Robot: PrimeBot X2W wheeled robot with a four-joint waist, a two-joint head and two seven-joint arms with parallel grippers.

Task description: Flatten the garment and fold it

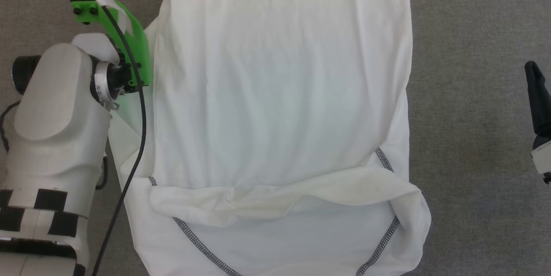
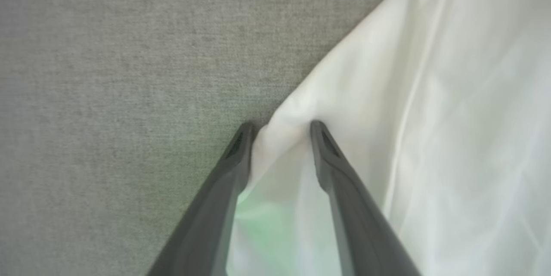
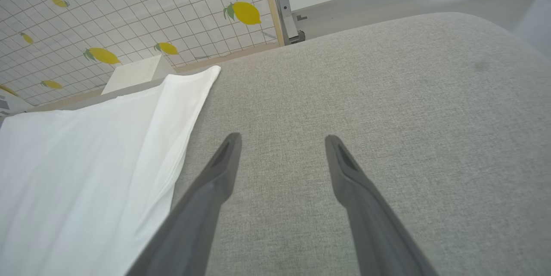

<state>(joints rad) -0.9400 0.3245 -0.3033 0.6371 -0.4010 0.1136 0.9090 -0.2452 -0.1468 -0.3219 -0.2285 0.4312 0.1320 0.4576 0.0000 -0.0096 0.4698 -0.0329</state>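
As grey upholstery [image 1: 473, 138] bears the garment [image 1: 280, 73], left fingers [image 2: 224, 181] straddle its edge; right fingers [image 3: 208, 190] gape empty.

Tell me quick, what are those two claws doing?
Left gripper: open, astride the shirt's edge, not clamped.
Right gripper: open, holding nothing.

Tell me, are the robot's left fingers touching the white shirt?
Touching. The left wrist view shows the edge of the shirt bunched between the left fingers, pressing against both.
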